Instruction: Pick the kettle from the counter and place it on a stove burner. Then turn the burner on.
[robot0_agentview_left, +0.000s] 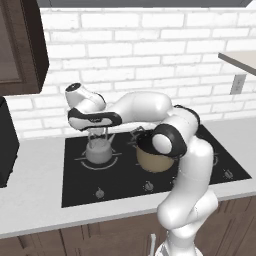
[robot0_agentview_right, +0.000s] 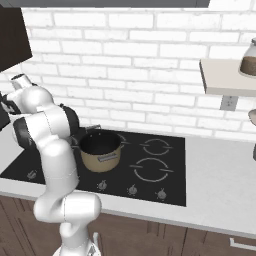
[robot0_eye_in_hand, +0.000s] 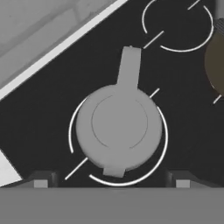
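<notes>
1. Kettle sits on the black cooktop in the left base view, inside the ring of the front-left stove burner, with the tan pot just beside it on the neighbouring ring. The gripper hangs straight above the kettle, its fingers open above the wire handle and clear of it. The placing looks done, so the step in hand is to draw away cleanly and go for a knob along the front of the glass.

2. From the right base view the arm hides the kettle. The tan pot stands on its ring, two more rings lie bare to its right, and a row of knobs runs along the front edge beside the pale counter. Which knob serves the kettle's burner is not marked clearly; the left end of the row is my guess.

3. Seen from the hand view, the kettle lies nearly centred in the stove burner outline, spout pointing away. The fingertips stand wide apart on either side, touching nothing, so the jaws are spread. Rising straight up should avoid snagging the handle or nudging the pot; only then swing down toward the knob.
</notes>
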